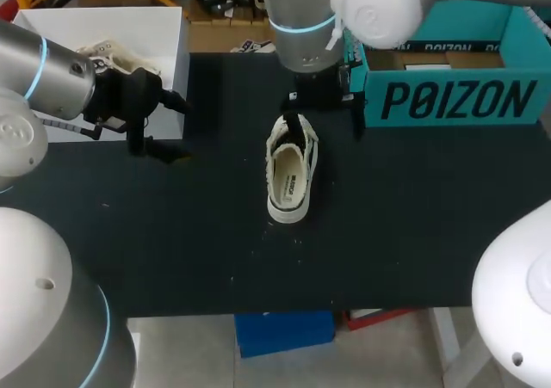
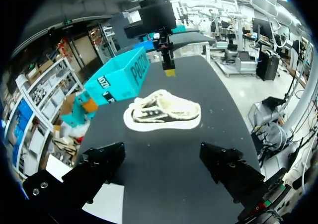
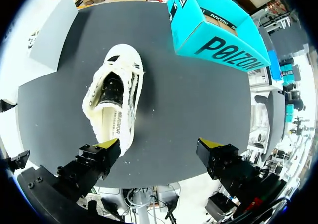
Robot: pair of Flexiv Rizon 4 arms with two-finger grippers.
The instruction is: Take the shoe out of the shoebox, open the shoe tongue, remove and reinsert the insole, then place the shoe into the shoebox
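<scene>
A white low sneaker (image 1: 291,169) lies upright on the black table (image 1: 198,233), outside the teal shoebox (image 1: 456,95); its insole shows through the opening. My right gripper (image 1: 325,117) hangs open above the shoe's toe end, with nothing between its fingers. In the right wrist view the sneaker (image 3: 114,102) lies under and ahead of one finger of the open gripper (image 3: 159,147), and the shoebox (image 3: 213,30) is farther ahead. My left gripper (image 1: 164,128) stands open left of the shoe. Its wrist view shows the sneaker (image 2: 161,112) well ahead of the gripper (image 2: 164,164).
A white open box (image 1: 164,35) at the back left holds another pale shoe (image 1: 116,57), close behind my left gripper. The teal shoebox (image 2: 117,80) stands open at the back right. Dark bare tabletop spreads in front of the sneaker.
</scene>
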